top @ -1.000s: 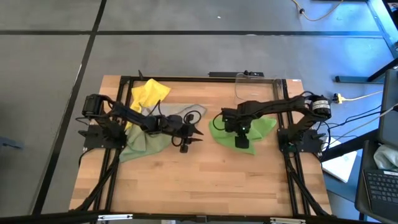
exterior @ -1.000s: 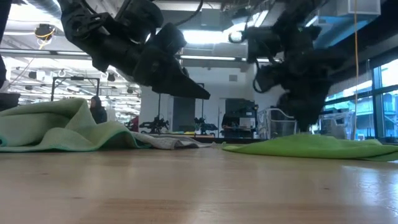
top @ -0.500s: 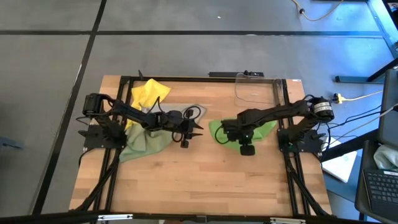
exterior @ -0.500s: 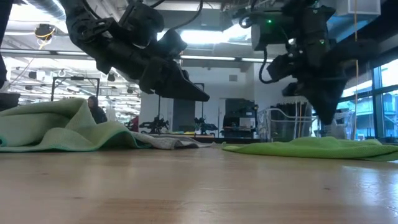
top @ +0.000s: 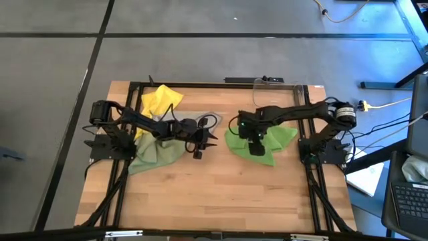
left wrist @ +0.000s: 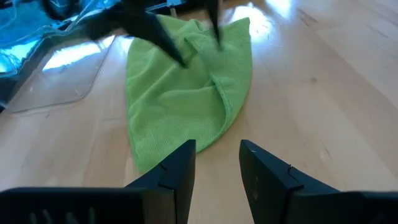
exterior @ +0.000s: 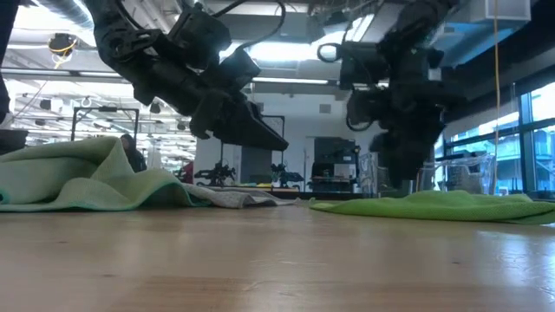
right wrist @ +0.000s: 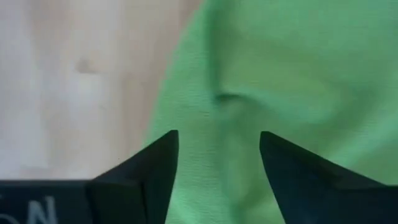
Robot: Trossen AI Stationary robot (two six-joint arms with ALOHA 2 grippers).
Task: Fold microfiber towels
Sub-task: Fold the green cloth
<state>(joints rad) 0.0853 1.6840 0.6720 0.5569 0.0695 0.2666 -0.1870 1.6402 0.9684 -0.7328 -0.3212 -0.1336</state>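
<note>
A: Surface? Room?
B: Wooden table (top: pixel 200 201); the low view alone shows the lit hall beyond.
A: Cloths?
B: Bright green towel (top: pixel 267 144) right of centre; yellow towel (top: pixel 160 99) and olive towel (top: pixel 157 152) on the left.
A: Pincers?
B: Right pincer (right wrist: pixel 214 158) spread above the green, empty; left pincer (left wrist: pixel 217 165) parted, empty.

One towel (top: pixel 261 144) lay right of the table's (top: pixel 221 194) centre, under the right gripper (top: pixel 257 145); three more towels (top: pixel 157 127) were heaped at its left, by the left gripper (top: pixel 208 140).
</note>
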